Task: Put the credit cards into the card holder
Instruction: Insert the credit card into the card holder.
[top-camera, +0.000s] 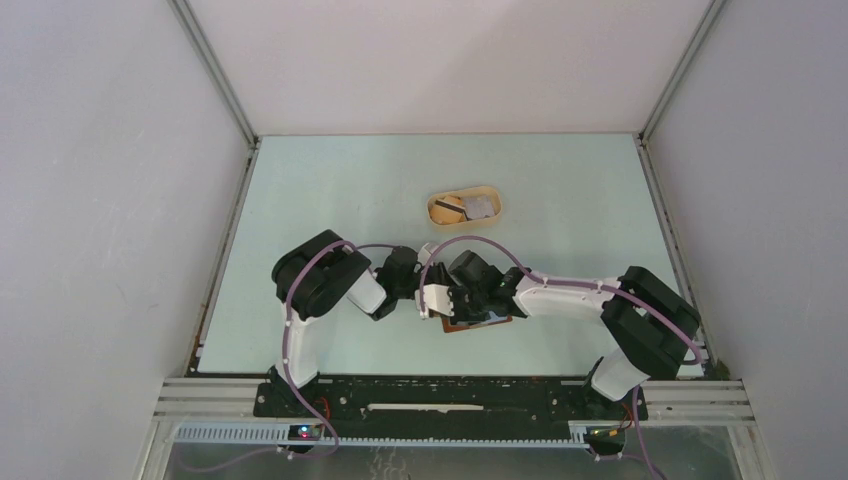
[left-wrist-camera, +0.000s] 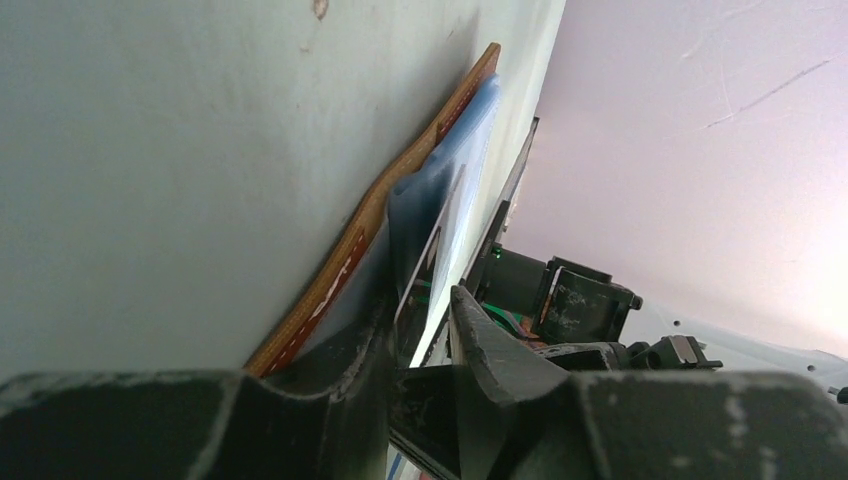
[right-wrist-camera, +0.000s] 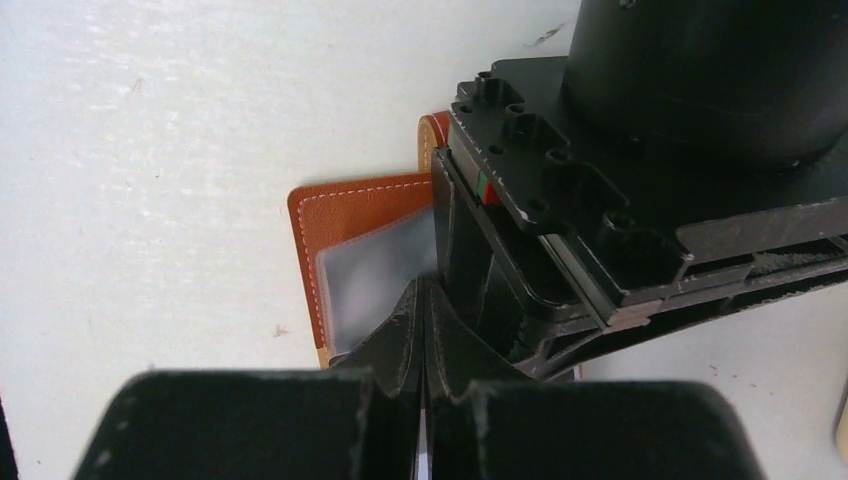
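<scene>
my left gripper (left-wrist-camera: 420, 305) parted, loose astride card (left-wrist-camera: 432, 250) | card's long axis side to side, along holder (left-wrist-camera: 345, 265) | my right gripper (right-wrist-camera: 424, 310) clenched at pocket (right-wrist-camera: 370, 275)

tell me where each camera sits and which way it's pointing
Top external: above and behind the bases, looking down on the table; both arms show, meeting over the card holder.
Left wrist: low by the table, looking along the holder's edge and a dark card; its own jaws show, parted.
Right wrist: looking down on the open holder's clear pocket; its own jaws show, shut, plus the left arm's wrist.
Shared: all three see the holder.
</scene>
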